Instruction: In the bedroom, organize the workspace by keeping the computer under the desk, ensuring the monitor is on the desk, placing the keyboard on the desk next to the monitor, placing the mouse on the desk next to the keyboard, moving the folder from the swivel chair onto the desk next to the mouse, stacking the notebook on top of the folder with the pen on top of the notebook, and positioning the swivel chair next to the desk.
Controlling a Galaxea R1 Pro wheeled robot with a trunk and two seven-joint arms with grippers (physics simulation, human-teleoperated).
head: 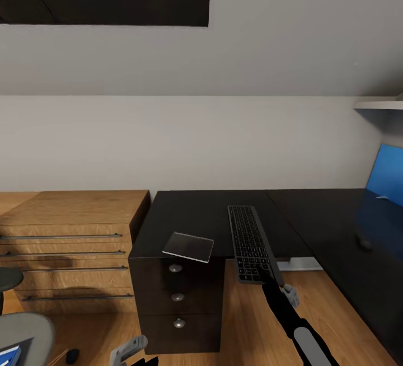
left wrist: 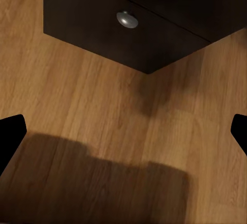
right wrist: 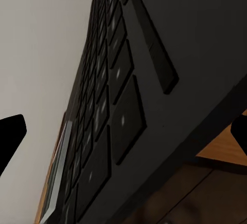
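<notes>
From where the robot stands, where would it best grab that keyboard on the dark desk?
Probably the keyboard's near short end, coming from the robot's side. It is thin and flat, lying lengthwise away from the robot, and that end overhangs the desk edge, so fingers can pinch above and below. The right end effector sits there.

At the right edge of the head view, the blue monitor (head: 390, 178) is cut off, showing only a slanted slice. A small dark lump on the table (head: 336, 226) near the right edge, possibly the mouse (head: 365, 243), is too dim to make out. The right claw (head: 272, 279) sits at the keyboard (head: 252, 243)'s near end; whether it grips cannot be told. At the lower left, the swivel chair (head: 22, 327) and a blue object (head: 8, 355) are cropped. The left claw (head: 130, 350) is cut by the bottom edge.
</notes>
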